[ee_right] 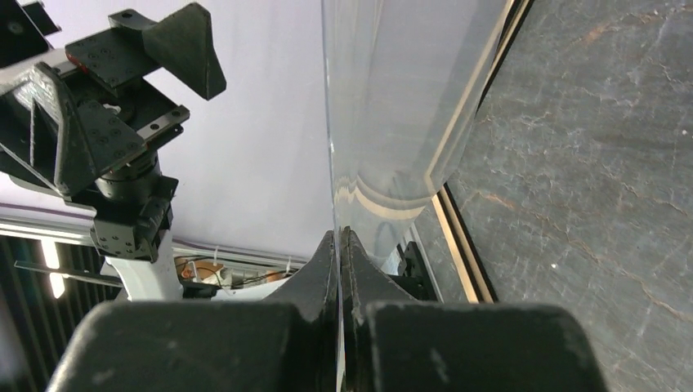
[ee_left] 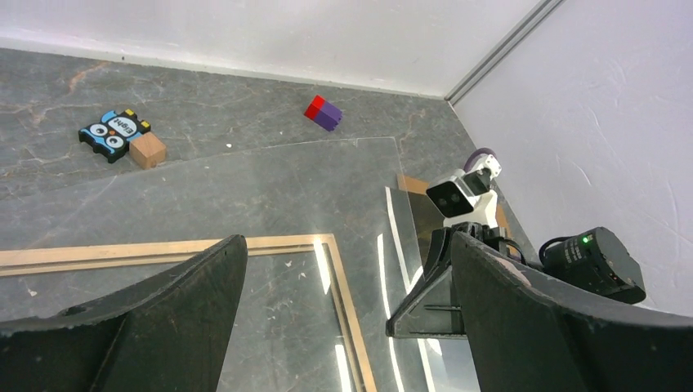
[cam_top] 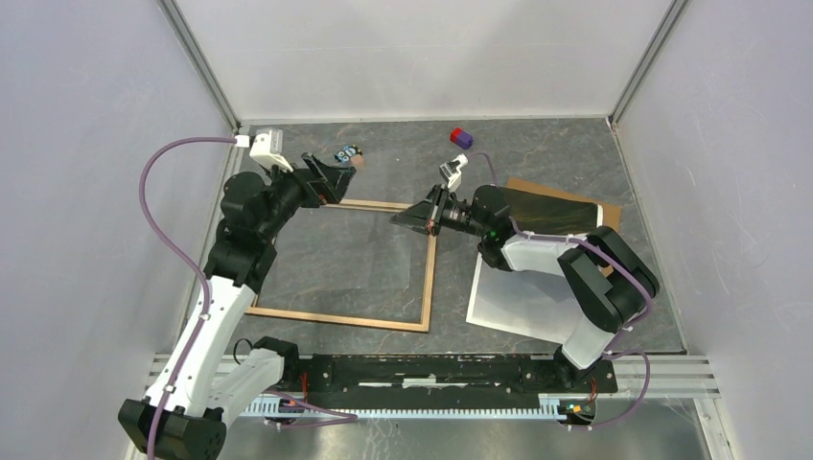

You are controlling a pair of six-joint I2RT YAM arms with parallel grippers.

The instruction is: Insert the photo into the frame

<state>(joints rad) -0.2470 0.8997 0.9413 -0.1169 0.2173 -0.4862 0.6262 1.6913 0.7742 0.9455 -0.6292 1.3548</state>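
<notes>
The frame (cam_top: 336, 319) lies flat on the table with its light wood side up; it also shows in the left wrist view (ee_left: 163, 251) and the right wrist view (ee_right: 458, 237). The photo (cam_top: 551, 206), dark side up, lies at the right on a brown board, partly under my right arm. My right gripper (cam_top: 412, 218) is shut on the edge of a clear pane (ee_left: 270, 188), seen edge-on between its jaws (ee_right: 339, 245), and holds it over the frame's far right corner. My left gripper (cam_top: 326, 177) is open and empty above the frame's far rail (ee_left: 343, 318).
A brown backing board (cam_top: 609, 206) lies under the photo. A white sheet (cam_top: 518, 302) lies at the near right. A red and purple block (cam_top: 461, 137) sits at the back. An owl-print block (ee_left: 116, 134) and a small wooden cube (ee_left: 148, 150) sit at the back left.
</notes>
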